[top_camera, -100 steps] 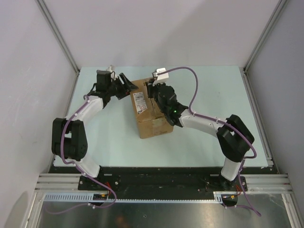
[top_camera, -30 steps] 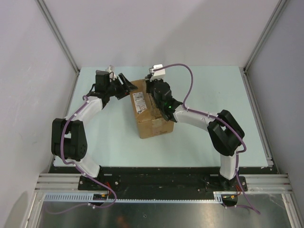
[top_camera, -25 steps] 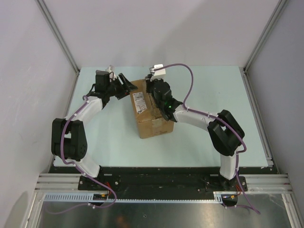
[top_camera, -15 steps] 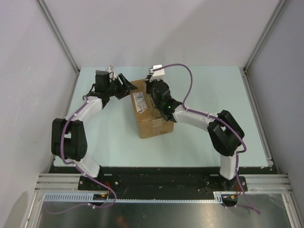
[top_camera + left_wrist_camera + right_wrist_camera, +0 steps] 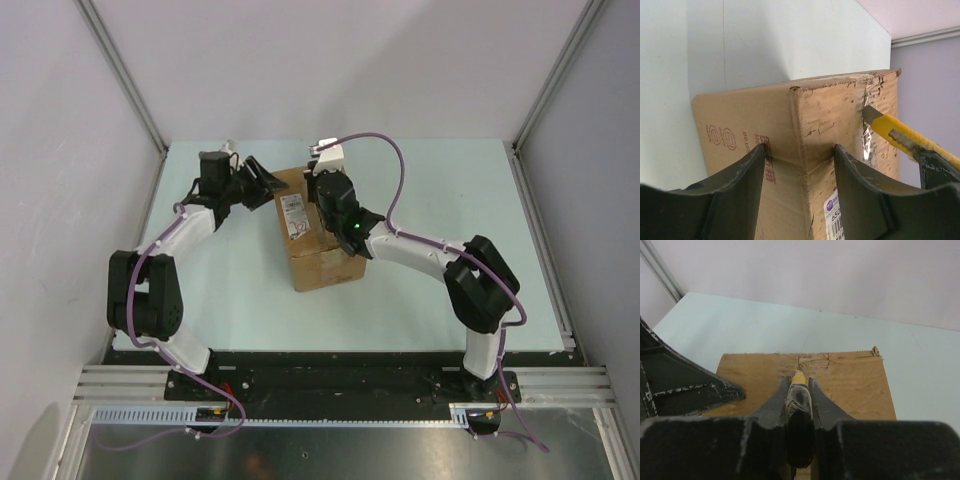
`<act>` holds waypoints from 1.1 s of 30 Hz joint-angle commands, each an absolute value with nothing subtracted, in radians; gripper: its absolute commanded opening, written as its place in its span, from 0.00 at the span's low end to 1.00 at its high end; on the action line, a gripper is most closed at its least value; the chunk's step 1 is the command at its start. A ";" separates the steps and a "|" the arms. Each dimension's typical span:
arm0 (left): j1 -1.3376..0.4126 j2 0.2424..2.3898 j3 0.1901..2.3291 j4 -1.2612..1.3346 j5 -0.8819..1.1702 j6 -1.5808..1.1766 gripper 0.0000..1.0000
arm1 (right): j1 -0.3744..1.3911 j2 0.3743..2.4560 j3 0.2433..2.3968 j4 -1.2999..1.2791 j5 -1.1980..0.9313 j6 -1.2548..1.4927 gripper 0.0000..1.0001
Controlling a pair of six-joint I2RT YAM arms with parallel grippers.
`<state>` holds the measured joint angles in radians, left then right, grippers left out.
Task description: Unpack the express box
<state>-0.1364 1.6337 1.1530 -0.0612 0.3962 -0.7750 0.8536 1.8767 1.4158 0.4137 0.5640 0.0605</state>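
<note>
Clamping knife [image 5: 799, 389], right fingers [image 5: 774, 407] — tip at express box [image 5: 325, 265] seam.

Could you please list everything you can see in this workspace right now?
brown corrugated cardboard express box: one, brown, mid-table, top closed
white barcode label: one, white with red mark, on the box
yellow utility knife: one, yellow, blade tip at the box's taped seam
pale green table: one, under everything
purple cables: two, one along each arm
left pincer: one, black, open, straddling a box corner
right pincer: one, black, shut on the knife, above the box
</note>
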 commanded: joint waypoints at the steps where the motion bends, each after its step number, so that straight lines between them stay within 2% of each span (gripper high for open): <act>1: -0.129 1.637 1.106 -0.140 0.314 -0.818 0.48 | 0.876 1.796 1.434 0.285 0.597 0.080 0.00; 33: -0.129 1.614 1.063 -0.137 0.261 -0.876 0.47 | 0.991 1.601 1.424 -0.227 0.604 0.379 0.00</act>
